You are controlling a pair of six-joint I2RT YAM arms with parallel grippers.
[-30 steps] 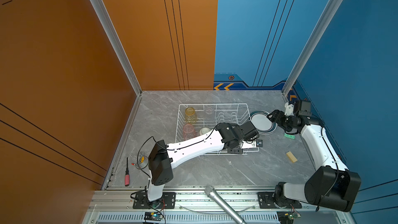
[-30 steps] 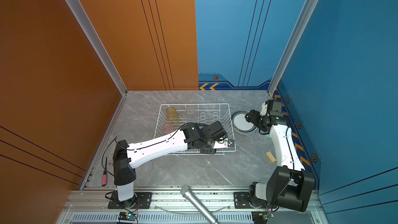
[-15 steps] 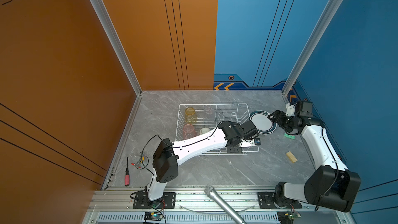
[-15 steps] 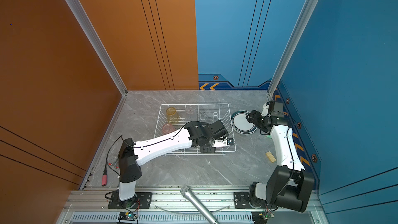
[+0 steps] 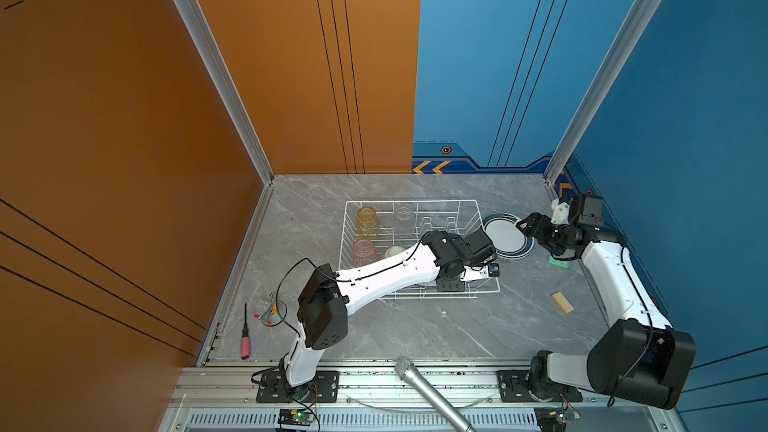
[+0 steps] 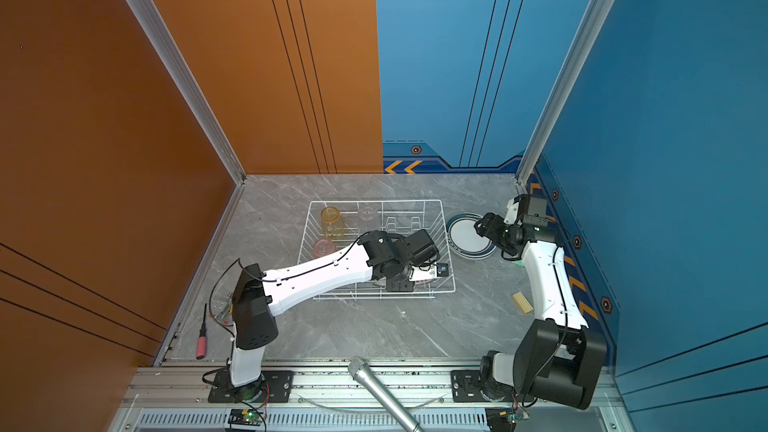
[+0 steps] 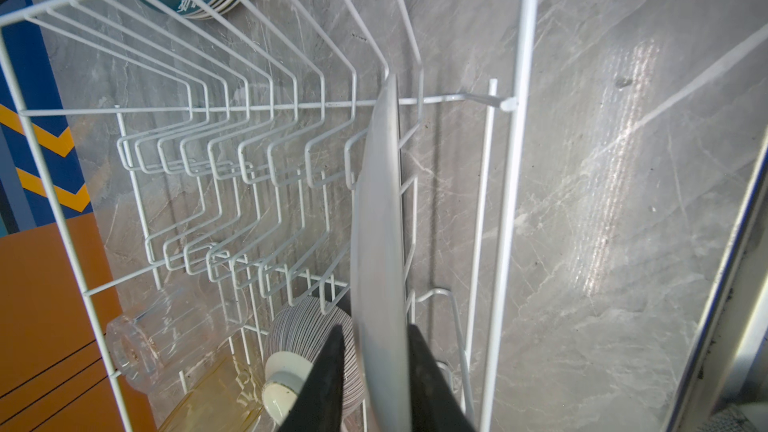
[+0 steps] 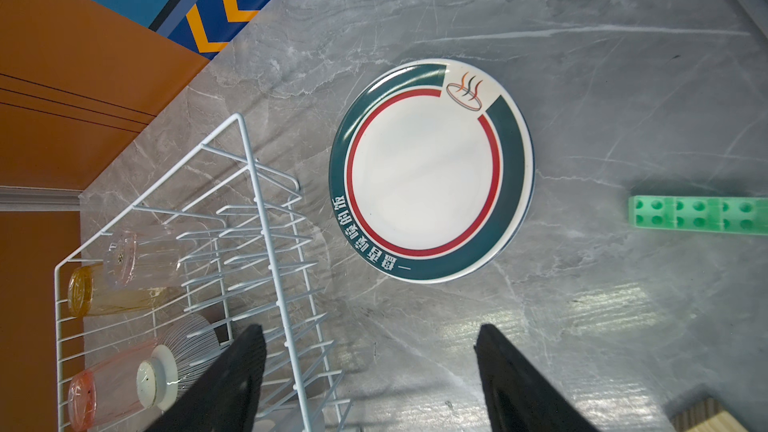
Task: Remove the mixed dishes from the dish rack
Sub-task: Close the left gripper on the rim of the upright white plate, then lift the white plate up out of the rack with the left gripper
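Note:
The white wire dish rack point(image 5: 415, 202) stands mid-table. In it lie an amber tumbler point(image 5: 368, 222), a clear tumbler point(image 5: 404, 216), a pink tumbler point(image 5: 363, 249) and a striped bowl point(image 7: 299, 326) upside down. One white plate point(image 7: 378, 209) stands upright in the slot nearest the rack's front end. My left gripper point(image 7: 375, 328) reaches down over its rim, one finger on each face; one touches, and a thin gap shows at the other. Right of the rack, a stack of dark-rimmed plates point(image 8: 430, 168) rests on the table. My right gripper point(image 5: 525, 224) hovers open and empty by its edge.
A green studded block point(image 5: 558, 261) lies under the right forearm and a wooden block point(image 5: 562, 302) nearer the front right. A red-handled screwdriver point(image 5: 245, 336) and loose cables lie at the front left. A microphone point(image 5: 428, 392) pokes in over the front rail.
The left jaws have narrowed around the upright plate, and the left arm's elbow has swung rightward. The right arm has held still.

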